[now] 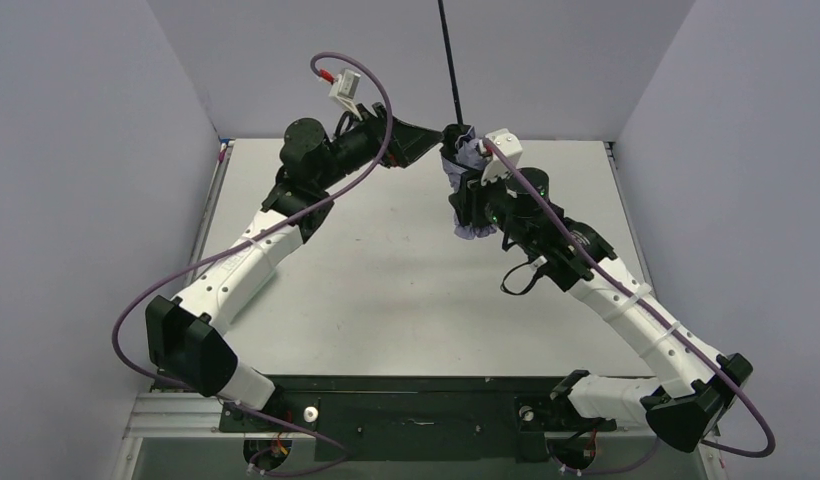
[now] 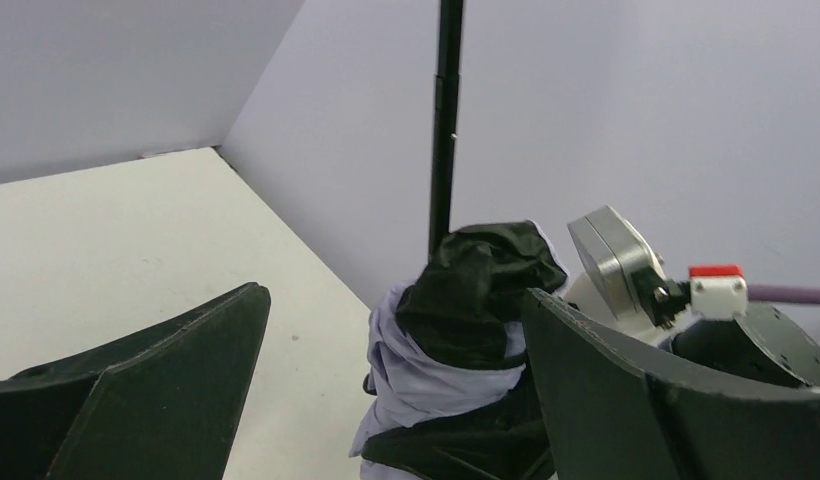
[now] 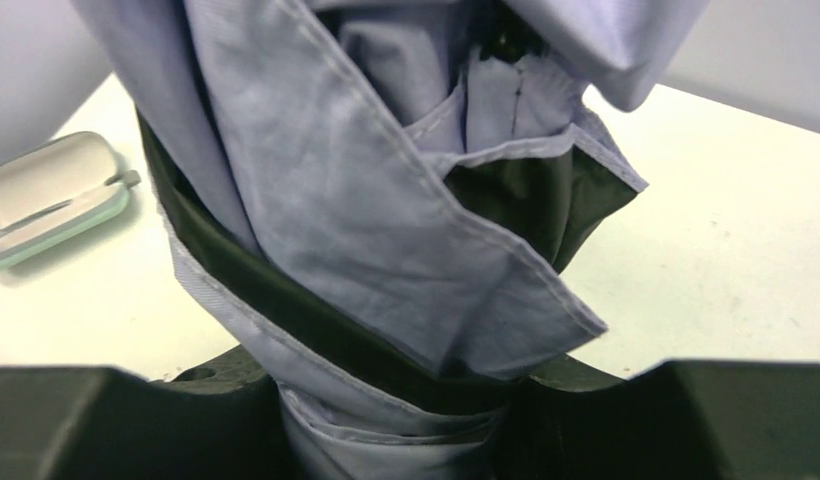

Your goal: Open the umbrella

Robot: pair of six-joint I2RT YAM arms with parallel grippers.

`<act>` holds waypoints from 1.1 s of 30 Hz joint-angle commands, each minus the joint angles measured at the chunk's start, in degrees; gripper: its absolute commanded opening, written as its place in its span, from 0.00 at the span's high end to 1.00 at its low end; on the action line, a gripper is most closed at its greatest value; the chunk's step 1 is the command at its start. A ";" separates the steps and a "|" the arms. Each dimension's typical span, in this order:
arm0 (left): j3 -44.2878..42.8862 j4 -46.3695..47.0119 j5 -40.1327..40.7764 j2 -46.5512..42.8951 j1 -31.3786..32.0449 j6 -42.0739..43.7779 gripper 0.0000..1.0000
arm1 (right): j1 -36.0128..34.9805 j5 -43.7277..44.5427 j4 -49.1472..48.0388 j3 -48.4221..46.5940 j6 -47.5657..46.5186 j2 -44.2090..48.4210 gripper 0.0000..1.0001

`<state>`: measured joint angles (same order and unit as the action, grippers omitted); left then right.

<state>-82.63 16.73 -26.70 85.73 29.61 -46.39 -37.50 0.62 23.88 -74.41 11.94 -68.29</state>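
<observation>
The umbrella is folded, a crumpled bundle of pale lavender canopy with black lining, held upright above the table. Its thin black shaft rises out of the top view. My right gripper is shut on the lower part of the bundle; in the right wrist view the umbrella cloth fills the frame, pinched between the dark fingers. My left gripper is open at the bundle's top. In the left wrist view the umbrella stands between its wide-apart fingers, close to the right one; the shaft rises behind.
A pale oblong case with a green edge lies on the white table at the left of the right wrist view. Grey walls enclose the table on three sides. The right wrist's camera mount sits just right of the bundle.
</observation>
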 commanded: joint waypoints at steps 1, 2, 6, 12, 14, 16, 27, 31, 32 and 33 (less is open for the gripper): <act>-0.78 1.07 3.95 1.27 0.28 -3.09 0.03 | -3.64 10.74 -7.44 0.33 -4.32 1.83 1.00; -0.95 1.10 4.11 1.72 0.37 -3.27 0.03 | -5.07 12.81 -7.62 0.54 -5.29 1.73 1.00; -0.27 3.39 2.87 2.92 0.54 -5.08 0.03 | -7.73 15.95 -8.46 1.43 -7.91 1.27 1.00; 3.50 13.13 -1.34 3.03 1.01 -8.97 0.03 | -7.98 16.64 -8.76 1.41 -8.05 0.57 1.00; 3.71 14.23 -2.24 3.28 1.39 -9.47 0.03 | -8.10 16.95 -8.64 1.64 -8.22 0.41 1.00; 4.23 15.61 -3.17 3.63 1.61 -10.88 0.03 | -8.12 17.48 -8.71 1.98 -8.19 0.17 1.00; 3.99 19.32 -6.63 3.63 2.19 -11.43 0.03 | -8.25 17.27 -8.49 3.47 -8.65 0.28 0.98; -0.81 5.22 -2.73 4.71 4.70 -3.90 0.03 | -9.13 18.20 -9.18 3.13 -10.79 -0.17 0.98; -1.01 3.43 -1.55 4.88 4.95 -3.23 0.03 | -9.42 18.85 -9.83 2.98 -11.33 -0.26 0.98; -1.06 1.36 0.39 5.28 5.05 -3.46 0.03 | -10.03 20.15 -10.18 2.92 -12.34 -0.35 0.97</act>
<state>-79.46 27.09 -30.85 89.89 32.95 -54.78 -45.78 17.02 20.91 -70.32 2.63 -68.60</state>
